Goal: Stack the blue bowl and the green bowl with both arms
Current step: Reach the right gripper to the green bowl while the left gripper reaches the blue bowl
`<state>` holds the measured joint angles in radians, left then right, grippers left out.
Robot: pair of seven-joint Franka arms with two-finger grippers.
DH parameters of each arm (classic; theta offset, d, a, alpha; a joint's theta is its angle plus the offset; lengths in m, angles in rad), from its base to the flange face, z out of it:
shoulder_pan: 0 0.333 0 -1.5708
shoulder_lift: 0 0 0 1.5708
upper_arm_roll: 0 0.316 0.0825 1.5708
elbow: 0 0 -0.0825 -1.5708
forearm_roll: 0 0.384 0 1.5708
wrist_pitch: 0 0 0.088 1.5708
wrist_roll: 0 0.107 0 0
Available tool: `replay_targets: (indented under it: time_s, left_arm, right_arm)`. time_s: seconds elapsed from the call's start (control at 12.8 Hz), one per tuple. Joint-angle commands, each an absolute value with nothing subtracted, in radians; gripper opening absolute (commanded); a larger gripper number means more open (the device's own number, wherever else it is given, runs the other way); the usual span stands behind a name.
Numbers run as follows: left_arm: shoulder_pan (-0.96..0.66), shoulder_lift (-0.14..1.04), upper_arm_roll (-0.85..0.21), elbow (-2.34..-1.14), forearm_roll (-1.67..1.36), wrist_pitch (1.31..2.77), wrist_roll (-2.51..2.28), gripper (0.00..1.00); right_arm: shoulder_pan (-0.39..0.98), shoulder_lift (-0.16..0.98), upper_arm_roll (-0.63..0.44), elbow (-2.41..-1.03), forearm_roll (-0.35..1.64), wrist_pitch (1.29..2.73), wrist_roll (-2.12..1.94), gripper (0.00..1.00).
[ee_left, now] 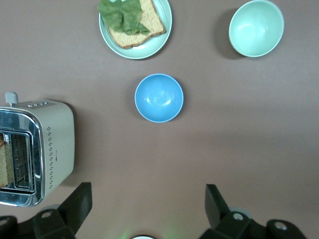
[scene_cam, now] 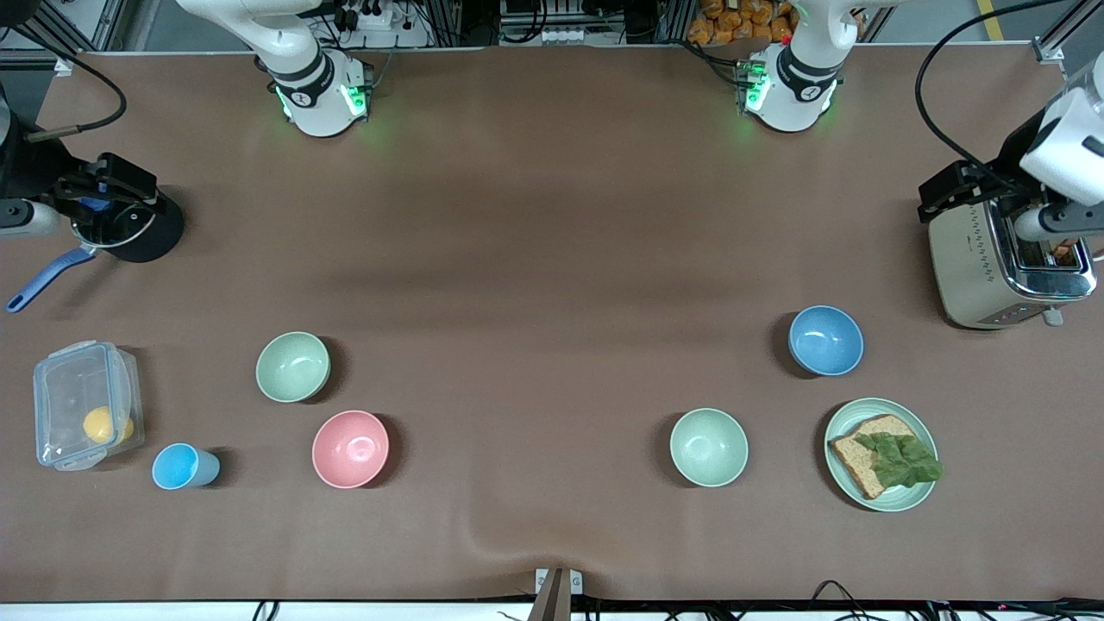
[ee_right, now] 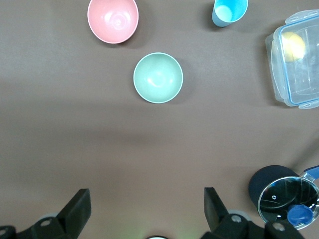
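The blue bowl (scene_cam: 826, 341) stands upright near the left arm's end of the table, nearer to the front camera than the toaster. It also shows in the left wrist view (ee_left: 159, 98). The green bowl (scene_cam: 293, 366) stands upright toward the right arm's end and also shows in the right wrist view (ee_right: 158, 77). My left gripper (ee_left: 148, 204) is open and empty, high up beside the toaster. My right gripper (ee_right: 147, 204) is open and empty, high up by the black pot. Both are well apart from the bowls.
A paler mint bowl (scene_cam: 709, 447) and a green plate (scene_cam: 906, 493) with bread and lettuce sit near the blue bowl. A pink bowl (scene_cam: 350, 448), a light-blue cup (scene_cam: 177, 467) and a clear lidded box (scene_cam: 82, 414) sit near the green bowl. A toaster (scene_cam: 975, 259) and a lidded pot (scene_cam: 129, 233) stand at the table's ends.
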<state>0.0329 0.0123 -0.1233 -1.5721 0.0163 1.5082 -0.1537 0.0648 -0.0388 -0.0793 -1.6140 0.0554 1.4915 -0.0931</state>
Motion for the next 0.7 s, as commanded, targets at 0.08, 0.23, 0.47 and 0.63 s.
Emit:
replay_targets:
  time_s: [0.08,0.23,0.47,0.63]
  left_arm:
    - [0.078,0.121,-0.123,-1.684,0.006,1.656,-0.117,1.00]
    - [0.101,0.133,-0.120,-1.904,0.009,1.963,-0.118,1.00]
    - [0.135,0.309,-0.123,-1.951,0.066,2.184,-0.112,1.00]
    - [0.150,0.360,-0.121,-1.951,0.066,2.212,-0.112,1.00]
  right_arm:
    - [0.043,-0.063,-0.072,-1.631,0.037,1.488,-0.094,1.00]
    - [0.043,-0.063,-0.072,-1.634,0.035,1.486,-0.092,1.00]
    - [0.040,-0.035,-0.072,-1.638,0.035,1.488,-0.092,1.00]
    - [0.041,0.062,-0.072,-1.644,0.049,1.502,-0.091,1.00]
